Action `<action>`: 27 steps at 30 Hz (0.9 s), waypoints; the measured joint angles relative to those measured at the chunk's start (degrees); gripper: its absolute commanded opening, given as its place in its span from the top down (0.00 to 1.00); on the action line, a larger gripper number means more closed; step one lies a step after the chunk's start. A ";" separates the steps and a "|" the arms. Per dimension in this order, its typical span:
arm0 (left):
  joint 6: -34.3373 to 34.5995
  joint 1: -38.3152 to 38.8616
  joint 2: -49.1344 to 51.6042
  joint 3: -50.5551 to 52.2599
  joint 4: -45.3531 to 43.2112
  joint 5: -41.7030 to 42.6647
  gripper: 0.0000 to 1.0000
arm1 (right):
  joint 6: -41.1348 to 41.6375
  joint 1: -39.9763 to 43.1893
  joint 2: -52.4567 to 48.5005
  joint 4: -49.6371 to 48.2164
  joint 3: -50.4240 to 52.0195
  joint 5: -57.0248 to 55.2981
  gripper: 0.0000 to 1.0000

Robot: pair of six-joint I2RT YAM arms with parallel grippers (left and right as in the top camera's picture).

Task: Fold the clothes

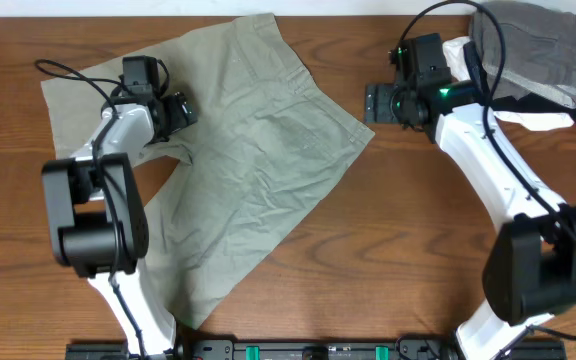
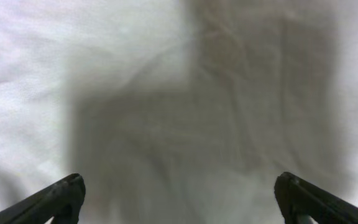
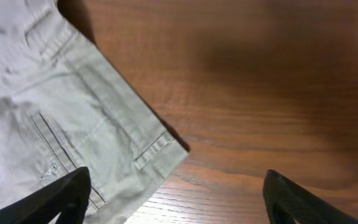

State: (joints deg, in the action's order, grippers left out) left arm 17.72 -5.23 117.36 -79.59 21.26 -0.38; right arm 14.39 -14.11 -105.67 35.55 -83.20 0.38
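Your shorts (image 1: 258,140) lie spread on the table (image 1: 418,230); left gripper (image 2: 179,186) gapes empty above their cloth, right gripper (image 3: 178,180) gapes empty just off their waistband corner (image 3: 166,146), so a shallow pinch there may slip free

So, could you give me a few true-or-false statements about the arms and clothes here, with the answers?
1. The shorts lie spread flat on the table, not yet folded. True.
2. The left fingers are pinching the fabric. False: they are wide open above the shorts, holding nothing.
3. The right fingers are open, by the shorts' waistband corner. True.
4. The grey garment lies on top of the shorts. False: it tops a pile at the table's far right corner, apart from the shorts.
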 measured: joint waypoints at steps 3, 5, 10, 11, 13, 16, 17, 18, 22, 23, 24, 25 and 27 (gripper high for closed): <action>0.02 0.11 -6.16 0.00 4.31 0.04 0.02 | 0.24 0.00 -3.67 0.00 -0.02 2.27 0.26; 0.02 0.46 -11.37 -0.09 7.67 0.02 0.02 | 0.66 0.00 -6.40 0.07 -0.02 2.97 0.27; 0.02 2.82 -20.87 -0.59 16.20 0.02 0.02 | 1.09 -0.04 -11.78 -0.28 0.00 3.74 0.27; 0.02 3.54 -22.10 -0.63 17.57 0.00 0.02 | 1.11 -0.13 -12.48 -0.70 0.00 3.69 0.27; 0.00 4.81 -23.47 -0.70 19.58 0.04 0.02 | 1.11 -0.50 -13.51 -1.57 0.00 3.30 0.27; 0.00 6.47 -23.96 -0.70 21.64 0.15 0.02 | 1.16 -1.53 -14.64 -2.89 0.00 2.58 0.27; 0.00 6.78 -23.93 -0.70 22.05 0.17 0.02 | 1.18 -1.84 -15.08 -3.26 0.00 2.43 0.28; 0.02 7.13 -23.93 -0.70 22.67 0.17 0.02 | 1.18 -2.03 -15.54 -3.43 0.00 2.36 0.28; 0.02 8.20 -23.93 -0.70 24.39 0.17 0.02 | 1.14 -3.08 -16.33 -4.02 -0.50 1.14 0.44; 0.02 8.37 -23.93 -0.70 24.63 0.17 0.02 | 1.27 -3.28 -16.46 -4.07 -0.61 0.98 0.50; 0.02 8.52 -23.93 -0.70 24.83 0.20 0.02 | 1.18 -3.43 -16.52 -4.09 -0.70 0.72 0.58; 0.02 8.68 -23.93 -0.70 24.94 0.20 0.02 | 1.07 -3.54 -16.59 -4.13 -0.72 0.57 0.67; 0.04 8.79 -23.93 -0.70 25.22 0.17 0.02 | 1.44 -3.78 -16.70 -4.13 -0.76 0.39 0.86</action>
State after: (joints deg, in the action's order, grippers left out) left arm 17.76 3.55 93.43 -80.29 46.48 -0.21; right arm 15.84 -17.89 -122.37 31.42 -83.96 0.78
